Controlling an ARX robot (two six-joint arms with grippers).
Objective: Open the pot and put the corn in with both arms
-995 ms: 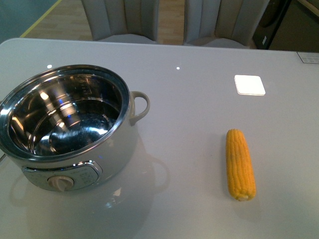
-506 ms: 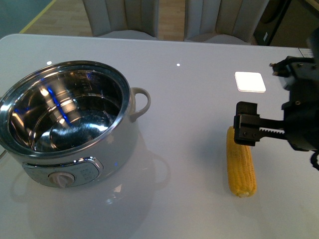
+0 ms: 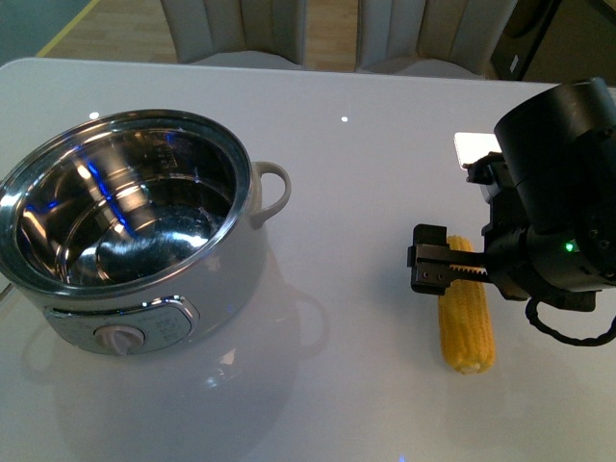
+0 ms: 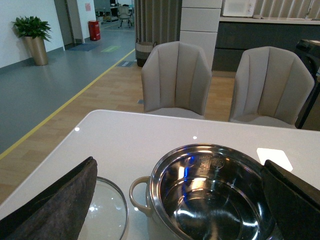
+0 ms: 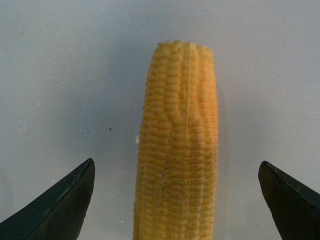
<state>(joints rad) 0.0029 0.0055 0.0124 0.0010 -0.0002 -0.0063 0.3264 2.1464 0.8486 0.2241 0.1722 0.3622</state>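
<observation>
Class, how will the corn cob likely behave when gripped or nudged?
The corn cob is round and lies on a smooth table, so a nudge would probably roll it. It looks rigid, unlikely to bend. The open right claw straddles it; bumpy kernels should aid grip.

You had a glossy pale surface (image 3: 366, 192) before you. On its left stood the pot (image 3: 236, 274), uncovered, its dial on the near side. The glass lid (image 4: 107, 210) lay flat close beside the pot. On the right lay the corn (image 3: 467, 332), pointing near to far, well apart from the pot. Farther back on the right sat a white square patch (image 3: 472, 146).
</observation>
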